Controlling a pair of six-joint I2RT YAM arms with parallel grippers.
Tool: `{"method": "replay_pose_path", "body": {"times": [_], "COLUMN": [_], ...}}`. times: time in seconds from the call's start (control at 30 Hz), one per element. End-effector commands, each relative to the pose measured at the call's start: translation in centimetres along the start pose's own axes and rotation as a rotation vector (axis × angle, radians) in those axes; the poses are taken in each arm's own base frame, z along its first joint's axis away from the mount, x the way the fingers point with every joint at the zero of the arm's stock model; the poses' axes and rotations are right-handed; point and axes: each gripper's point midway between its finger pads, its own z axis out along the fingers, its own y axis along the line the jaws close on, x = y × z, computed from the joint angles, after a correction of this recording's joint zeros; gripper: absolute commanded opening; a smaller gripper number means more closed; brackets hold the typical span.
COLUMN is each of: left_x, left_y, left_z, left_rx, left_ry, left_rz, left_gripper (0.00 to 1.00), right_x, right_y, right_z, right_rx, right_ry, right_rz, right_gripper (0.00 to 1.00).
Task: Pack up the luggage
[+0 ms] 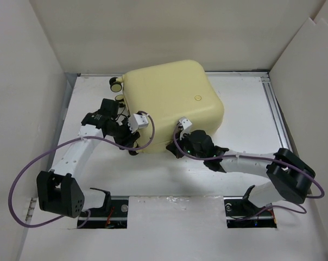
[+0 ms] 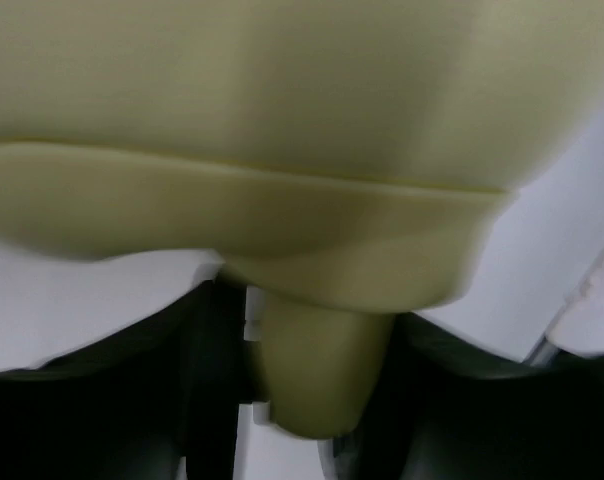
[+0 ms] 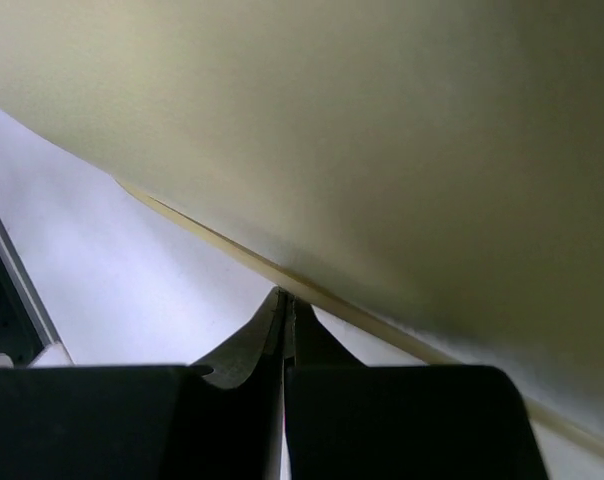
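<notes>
The luggage (image 1: 175,103) is a pale-yellow hard-shell case lying closed and flat on the white table, with its wheels (image 1: 116,84) at the back left. My left gripper (image 1: 130,142) is at the case's near-left corner. In the left wrist view a pale-yellow tab (image 2: 317,370) sticks out under the shell's lip (image 2: 282,215), and my left gripper (image 2: 317,385) has its dark fingers against both sides of it. My right gripper (image 1: 183,145) is at the near edge. In the right wrist view my right gripper (image 3: 287,300) is shut and empty, its tips touching the luggage's seam (image 3: 212,240).
White walls close in the table (image 1: 245,109) on the left, back and right. A metal rail (image 1: 273,114) runs along the right side. Purple cables (image 1: 23,174) loop off both arms. The arm bases (image 1: 99,209) sit at the near edge.
</notes>
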Motion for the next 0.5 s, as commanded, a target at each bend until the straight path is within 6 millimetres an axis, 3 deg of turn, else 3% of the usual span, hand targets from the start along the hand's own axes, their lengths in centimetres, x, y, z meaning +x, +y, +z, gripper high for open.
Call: {"method": "replay_pose_path", "body": {"times": [0.0, 0.07, 0.1, 0.2, 0.27, 0.3, 0.37, 0.47], "left_x": [-0.2, 0.3, 0.7, 0.9, 0.1, -0.3, -0.6, -1.0], "left_y": [0.8, 0.8, 1.1, 1.7, 2.2, 2.3, 2.3, 2.9], "left_z": [0.6, 1.1, 1.0, 0.8, -0.2, -0.6, -1.1, -1.8], "left_rx": [-0.029, -0.015, -0.034, -0.067, -0.104, -0.117, -0.130, -0.166], "left_ry": [-0.006, 0.026, 0.045, 0.048, 0.015, 0.002, -0.012, -0.017], "left_rz": [-0.058, -0.092, -0.113, -0.143, -0.139, -0.131, -0.122, -0.120], "left_gripper": [0.41, 0.07, 0.00, 0.00, 0.00, 0.00, 0.00, 0.00], "right_x": [-3.9, -2.9, -2.9, -1.9, -1.2, -2.0, -2.3, -2.2], "right_y": [-2.2, -3.4, -3.8, -6.1, -9.2, -9.9, -12.9, -16.0], "right_z": [-0.1, -1.2, -1.7, -4.3, -6.4, -7.5, -9.6, -12.6], "right_rx": [0.160, 0.226, 0.255, 0.392, 0.505, 0.530, 0.624, 0.728], "right_ry": [-0.106, -0.068, -0.067, -0.047, -0.032, -0.059, -0.084, -0.100], "right_rz": [0.057, 0.064, 0.074, 0.073, 0.094, 0.105, 0.150, 0.180], "right_gripper": [0.00, 0.00, 0.00, 0.00, 0.00, 0.00, 0.00, 0.00]}}
